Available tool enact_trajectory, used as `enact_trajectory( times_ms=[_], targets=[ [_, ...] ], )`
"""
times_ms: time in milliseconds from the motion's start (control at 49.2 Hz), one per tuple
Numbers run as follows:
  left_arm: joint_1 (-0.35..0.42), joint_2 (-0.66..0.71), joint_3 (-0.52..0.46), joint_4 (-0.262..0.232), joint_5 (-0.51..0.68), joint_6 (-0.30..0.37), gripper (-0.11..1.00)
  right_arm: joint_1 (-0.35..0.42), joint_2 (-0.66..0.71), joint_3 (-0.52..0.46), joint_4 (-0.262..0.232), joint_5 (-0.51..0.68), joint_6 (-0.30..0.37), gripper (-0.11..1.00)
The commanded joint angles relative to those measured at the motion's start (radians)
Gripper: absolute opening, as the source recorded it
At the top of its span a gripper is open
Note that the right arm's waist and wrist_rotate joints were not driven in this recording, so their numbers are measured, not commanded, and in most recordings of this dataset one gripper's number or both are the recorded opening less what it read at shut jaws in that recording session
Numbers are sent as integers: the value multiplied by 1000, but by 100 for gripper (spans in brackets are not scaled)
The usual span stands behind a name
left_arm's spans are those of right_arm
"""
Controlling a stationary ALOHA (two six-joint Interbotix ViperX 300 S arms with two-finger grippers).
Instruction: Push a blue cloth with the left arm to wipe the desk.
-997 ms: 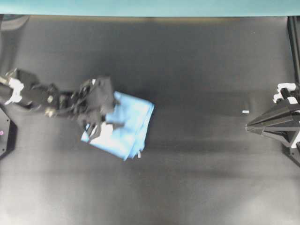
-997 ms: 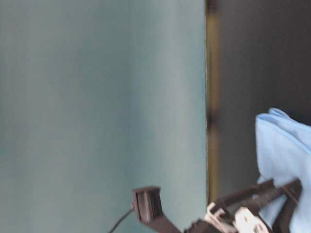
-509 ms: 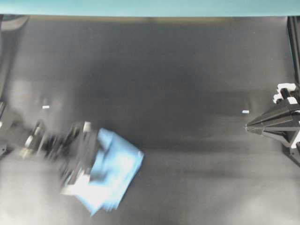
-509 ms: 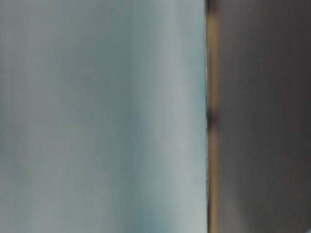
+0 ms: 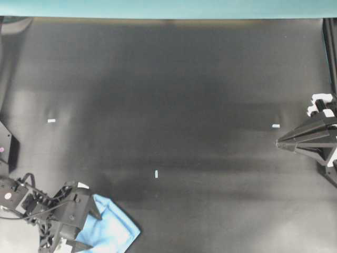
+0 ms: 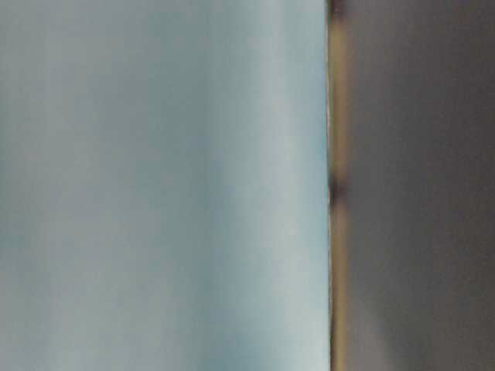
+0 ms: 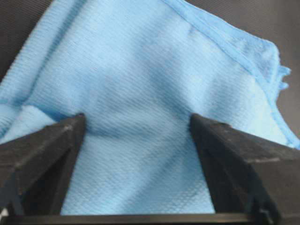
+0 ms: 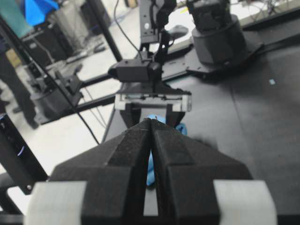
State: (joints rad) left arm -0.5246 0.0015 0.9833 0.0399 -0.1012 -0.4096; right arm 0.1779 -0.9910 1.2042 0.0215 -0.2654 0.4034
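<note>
The blue cloth (image 5: 115,233) lies crumpled on the black desk (image 5: 174,95) at the front left corner, partly past the view's lower edge. The left arm (image 5: 31,200) reaches in from the left. Its gripper (image 5: 88,230) is open and set down on the cloth's left part. In the left wrist view the cloth (image 7: 154,79) fills the frame and both fingers (image 7: 42,154) press onto it, wide apart, with fabric spanning the gap between them (image 7: 137,118). My right gripper (image 5: 277,142) rests shut at the right edge, empty, and its tips (image 8: 151,121) meet in its own view.
A teal strip (image 5: 168,8) runs along the desk's far edge. Small white marks sit at the left (image 5: 51,120), the middle (image 5: 156,174) and the right (image 5: 276,125). The table-level view is a blur of teal wall and dark desk (image 6: 418,185).
The left arm has dragged the cloth from the middle left of the desk to the front left corner. The cloth has left the table-level view. The right gripper has not moved.
</note>
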Motion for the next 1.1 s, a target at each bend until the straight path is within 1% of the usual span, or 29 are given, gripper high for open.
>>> enact_trajectory(
  times_ms=[0,61,142,285,407,590,814,1078],
  targets=[
    [5,-12,-8,3,6,9,86,0,5,-6,2,-9,0,0],
    [28,-17,-11,2,6,25,86,0,5,-6,2,-9,0,0],
    [58,-31,-17,3,5,61,86,0,5,-6,2,-9,0,0],
    [114,-66,-31,3,3,160,86,0,5,-6,2,-8,2,0],
    [123,-117,-34,2,8,225,86,0,5,-3,2,-8,0,0],
    [123,-221,-21,3,17,238,86,0,5,2,2,-8,0,0],
    [123,-403,5,3,15,247,86,0,3,9,2,-6,0,0],
    [126,-568,78,3,8,247,86,0,3,20,2,-12,2,0]
  ],
)
